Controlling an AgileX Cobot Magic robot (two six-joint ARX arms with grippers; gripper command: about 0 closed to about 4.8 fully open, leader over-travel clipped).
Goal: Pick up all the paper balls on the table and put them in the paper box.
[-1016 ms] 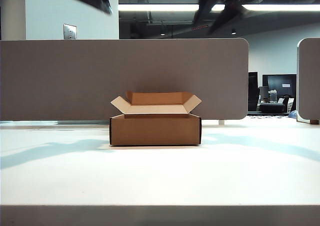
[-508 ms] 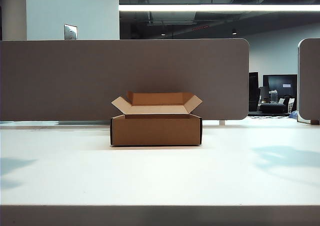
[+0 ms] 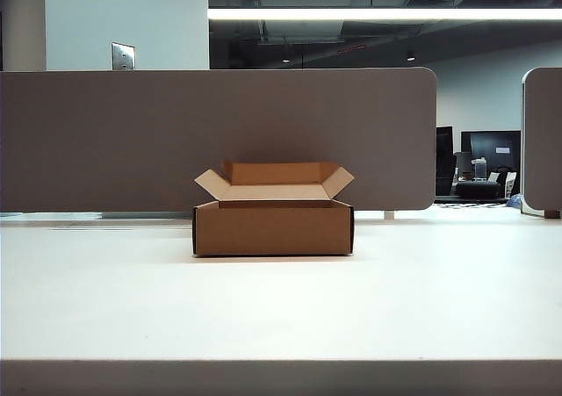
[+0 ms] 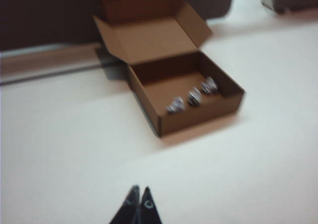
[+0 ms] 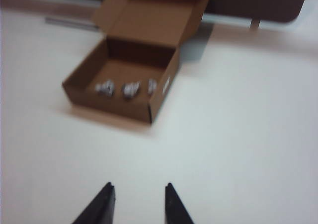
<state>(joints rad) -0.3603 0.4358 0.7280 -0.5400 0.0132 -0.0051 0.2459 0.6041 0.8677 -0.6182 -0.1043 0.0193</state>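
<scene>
The brown paper box (image 3: pixel 272 227) stands open at the middle of the white table (image 3: pixel 281 308), against the grey partition. Three crumpled paper balls lie in a row on the box's floor: one (image 4: pixel 175 105), a second (image 4: pixel 194 97) and a third (image 4: pixel 208 86) in the left wrist view, and again (image 5: pixel 105 88), (image 5: pixel 130 89), (image 5: pixel 152 86) in the right wrist view. My left gripper (image 4: pixel 139 190) is shut and empty, high above bare tabletop short of the box (image 4: pixel 189 97). My right gripper (image 5: pixel 138 186) is open and empty, likewise back from the box (image 5: pixel 124 85). Neither gripper shows in the exterior view.
A grey partition panel (image 3: pixel 219 137) runs behind the box, with a second panel (image 3: pixel 543 141) at the far right. The table's dark grey front edge (image 3: pixel 281 377) lies nearest the exterior camera.
Both arms, blurred at the top of the exterior view a second ago, have pulled out of that view. Their shadows slid off the tabletop. The box has not moved.
</scene>
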